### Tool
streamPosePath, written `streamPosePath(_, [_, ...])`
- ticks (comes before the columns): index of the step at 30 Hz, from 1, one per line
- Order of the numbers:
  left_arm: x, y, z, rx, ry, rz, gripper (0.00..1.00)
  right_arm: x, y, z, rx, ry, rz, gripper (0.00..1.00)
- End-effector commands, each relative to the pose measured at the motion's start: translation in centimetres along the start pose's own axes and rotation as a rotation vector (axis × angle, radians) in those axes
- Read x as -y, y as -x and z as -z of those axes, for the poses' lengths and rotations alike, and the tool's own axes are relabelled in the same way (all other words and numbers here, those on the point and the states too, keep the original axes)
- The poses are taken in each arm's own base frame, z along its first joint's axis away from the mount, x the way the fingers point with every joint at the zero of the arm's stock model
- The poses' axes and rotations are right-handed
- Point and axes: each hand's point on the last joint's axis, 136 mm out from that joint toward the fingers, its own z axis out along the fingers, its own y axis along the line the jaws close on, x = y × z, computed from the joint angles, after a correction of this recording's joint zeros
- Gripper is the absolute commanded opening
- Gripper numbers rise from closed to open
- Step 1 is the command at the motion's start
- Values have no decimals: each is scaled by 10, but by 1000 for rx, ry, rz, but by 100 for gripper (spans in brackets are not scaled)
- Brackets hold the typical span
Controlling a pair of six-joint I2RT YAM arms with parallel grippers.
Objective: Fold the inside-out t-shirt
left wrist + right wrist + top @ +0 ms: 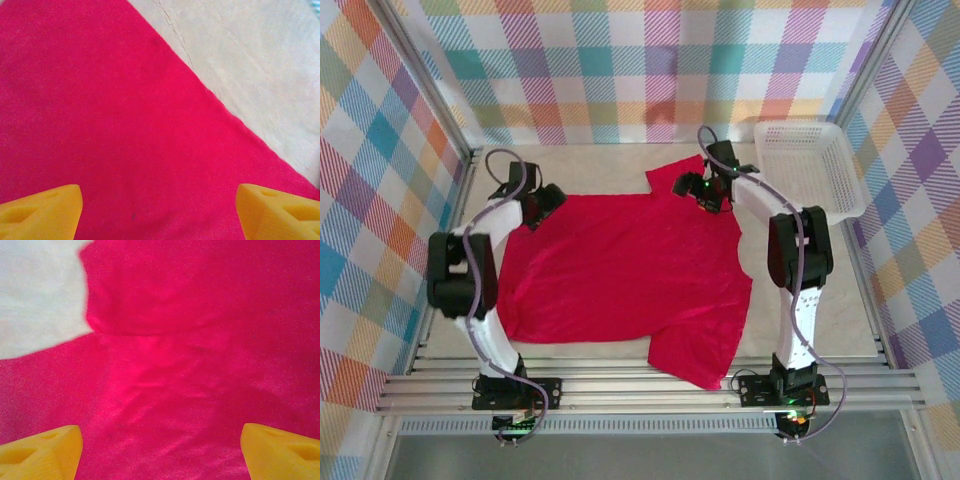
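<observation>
Pastel plaid cloth lines the walls on three sides of a pale beige table, and aluminium rails run along its near edge. A white mesh basket sits in the far right corner. The inside-out t-shirt, plain bright red, lies spread flat over the middle of the table, with one sleeve pointing toward the rails at the near right.

The left arm rises from its base, bends at the elbow and reaches forward, which puts the left gripper over the shirt's far left corner. The left wrist view shows its yellow fingers wide apart above smooth red fabric with nothing between them. The shirt's edge runs diagonally there, with bare table beyond it.

The right arm is bent the same way, with the right gripper over the shirt's far right part. Its jaws are also spread wide and empty, above a rumpled fold. Whether either gripper touches the cloth cannot be told.
</observation>
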Motion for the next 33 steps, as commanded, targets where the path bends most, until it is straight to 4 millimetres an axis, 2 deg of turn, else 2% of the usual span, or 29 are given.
streamPosePath(1, [-3, 9, -31, -60, 57, -26, 80, 41, -13, -28, -46, -94, -34, 83])
streamPosePath(5, [-9, 29, -65, -56, 103, -1, 80, 68, -5, -47, -63, -165, -83, 83])
streamPosePath(10, [-22, 50, -111, -85, 166, 25, 80, 92, 18, -65, -74, -201, -174, 83])
streamPosePath(15, [-5, 74, -137, -57, 129, 18, 78, 77, 47, -87, -64, -118, -208, 82])
streamPosePath(20, [25, 107, -143, 13, 39, 8, 77, 54, 93, -91, 7, -61, -166, 82])
streamPosePath(22, [42, 120, -128, 28, -10, -8, 77, 36, 110, -79, 28, -9, -141, 82])
streamPosePath(23, [51, 127, -114, 43, -27, -23, 77, 24, 115, -69, 34, 15, -122, 82])
streamPosePath(25, [66, 142, -72, 89, -39, -63, 78, 1, 121, -38, 46, 49, -73, 83])
streamPosePath(27, [73, 152, -28, 138, -33, -92, 78, -15, 117, -6, 59, 47, -21, 83])
streamPosePath(30, [62, 150, 38, 194, 19, -94, 78, -24, 100, 39, 79, 36, 18, 84])
streamPosePath(33, [22, 118, 86, 166, 104, -74, 78, -18, 68, 73, 89, 25, 30, 84])
